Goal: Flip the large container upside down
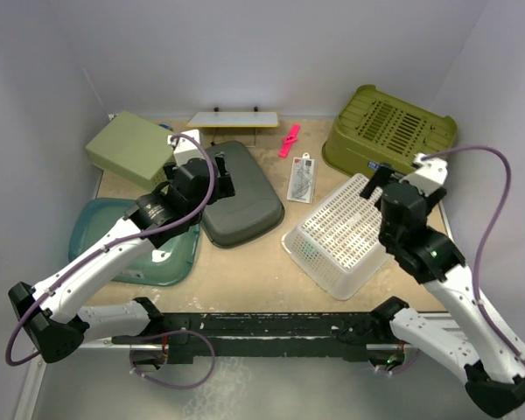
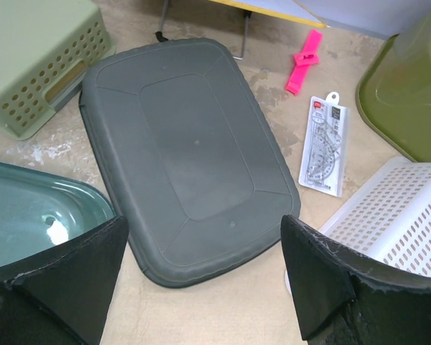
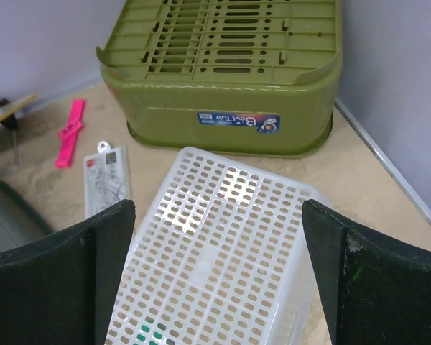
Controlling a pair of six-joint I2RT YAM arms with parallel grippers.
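Both claws [image 2: 203, 237] [image 3: 217, 215] spread wide, empty

You are looking into a robotics lab test cell. Plain pale walls [image 1: 271, 52] are closing in the table [image 1: 271, 254] at 9, 12 and 3 o'clock. The left arm [image 1: 114, 254] and the right arm [image 1: 437, 262], both white and trailing purple cables, are sitting on a black rail [image 1: 262, 337] at 6 o'clock. Assorted plastic bins are lying on the worn board: the olive-green large container [image 1: 389, 131] at 1 o'clock, a white basket [image 1: 341, 236] at 4 o'clock, a pale green basket [image 1: 129, 149] at 10 o'clock.
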